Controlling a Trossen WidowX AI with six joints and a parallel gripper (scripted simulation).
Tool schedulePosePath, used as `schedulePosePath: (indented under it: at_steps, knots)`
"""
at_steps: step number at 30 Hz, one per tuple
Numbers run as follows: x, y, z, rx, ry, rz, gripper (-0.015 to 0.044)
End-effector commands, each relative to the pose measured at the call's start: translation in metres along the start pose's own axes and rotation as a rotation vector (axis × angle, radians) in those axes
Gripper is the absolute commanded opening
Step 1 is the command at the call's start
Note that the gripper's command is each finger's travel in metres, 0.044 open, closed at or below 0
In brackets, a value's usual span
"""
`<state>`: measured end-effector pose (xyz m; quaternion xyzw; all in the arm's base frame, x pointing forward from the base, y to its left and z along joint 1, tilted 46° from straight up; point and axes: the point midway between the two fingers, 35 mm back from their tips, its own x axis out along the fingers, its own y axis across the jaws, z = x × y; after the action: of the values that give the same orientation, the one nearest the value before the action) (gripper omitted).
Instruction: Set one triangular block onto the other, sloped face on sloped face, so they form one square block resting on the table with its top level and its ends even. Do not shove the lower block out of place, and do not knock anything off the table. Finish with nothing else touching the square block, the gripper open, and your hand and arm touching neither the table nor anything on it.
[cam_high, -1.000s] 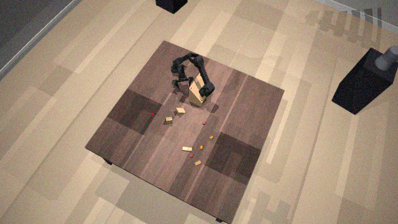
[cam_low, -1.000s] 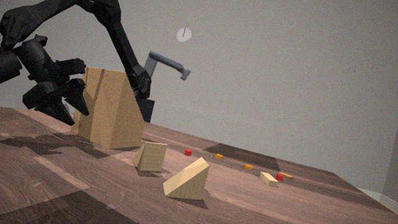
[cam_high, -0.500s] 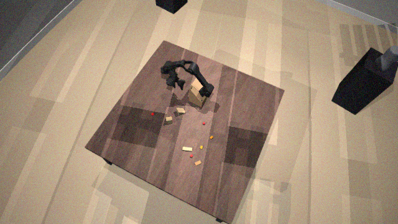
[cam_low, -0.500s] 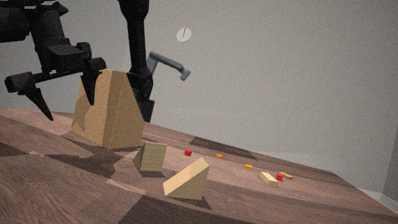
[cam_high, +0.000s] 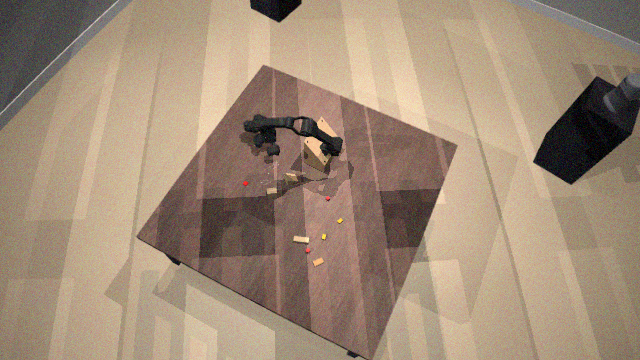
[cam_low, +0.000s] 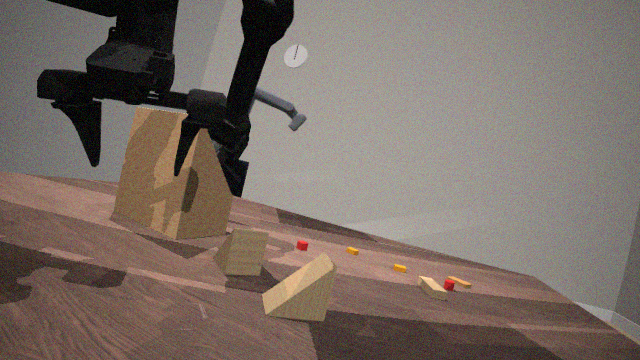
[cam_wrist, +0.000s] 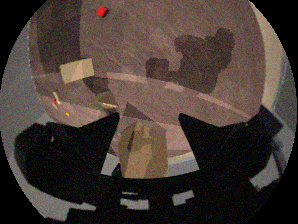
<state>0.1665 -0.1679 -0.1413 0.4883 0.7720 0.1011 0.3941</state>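
Observation:
One triangular block (cam_high: 271, 191) (cam_low: 302, 295) (cam_wrist: 77, 70) rests on the table (cam_high: 240, 280) (cam_low: 125, 320), its sloped face rising to the right in the exterior view. The other triangular block (cam_high: 291, 177) (cam_low: 245, 252) (cam_wrist: 106, 101) rests on the table a short way off, not touching it; in the wrist view it is in shadow. My gripper (cam_high: 265, 146) (cam_low: 136, 170) (cam_wrist: 149, 115) is wide open and empty. It hangs above the table, off to one side of both blocks, and touches neither.
A large wooden block with holes (cam_high: 316, 152) (cam_low: 145, 170) (cam_wrist: 145, 155) stands beside the arm, behind the gripper in the exterior view. Small red pieces (cam_high: 245, 183) (cam_low: 302, 245), yellow pieces (cam_high: 340, 220) (cam_low: 352, 251) and two flat wooden pieces, one pale (cam_high: 301, 240) (cam_low: 432, 287), lie farther off.

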Motion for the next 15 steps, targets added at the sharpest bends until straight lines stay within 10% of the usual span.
schedulePosePath:
  at_steps: [1,15]
  knots:
    - [-0.013,0.057,0.029,0.346,-0.049,-0.166,0.044]
    - [-0.01,0.153,0.061,0.985,-0.278,-0.304,0.044]
